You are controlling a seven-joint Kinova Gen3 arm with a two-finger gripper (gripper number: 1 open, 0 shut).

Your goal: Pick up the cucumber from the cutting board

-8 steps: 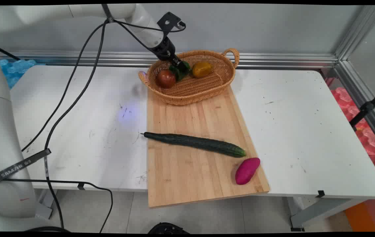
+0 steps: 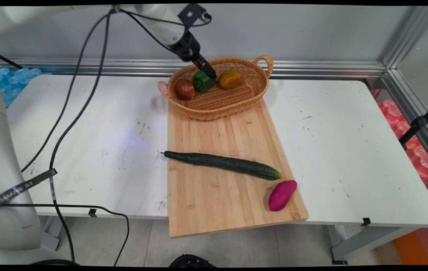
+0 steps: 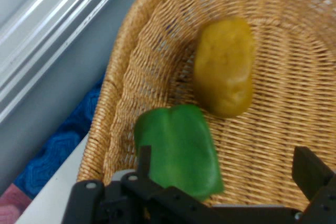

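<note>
Woven wicker basket (image 2: 232, 105); bare wood board (image 2: 229, 203); glossy green pepper (image 3: 181, 150).

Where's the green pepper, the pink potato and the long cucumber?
green pepper (image 2: 201, 82), main view, its front face.
pink potato (image 2: 282, 195), main view, middle of its body.
long cucumber (image 2: 222, 164), main view, midway along it.

light: even and bright across the table (image 2: 349, 150), soft and from overhead.
shadows: faint and short under the cucumber (image 2: 221, 164) and around the basket (image 2: 236, 107).
glare: pale sheen on the wall rail (image 2: 311, 69).
main view: sharp, straight lines bowed toward the edges.
hand view: soft all over; green pepper (image 3: 181, 150) and yellow vegetable (image 3: 224, 66) smeared, fingers (image 3: 310, 169) dark and unfocused.
</note>
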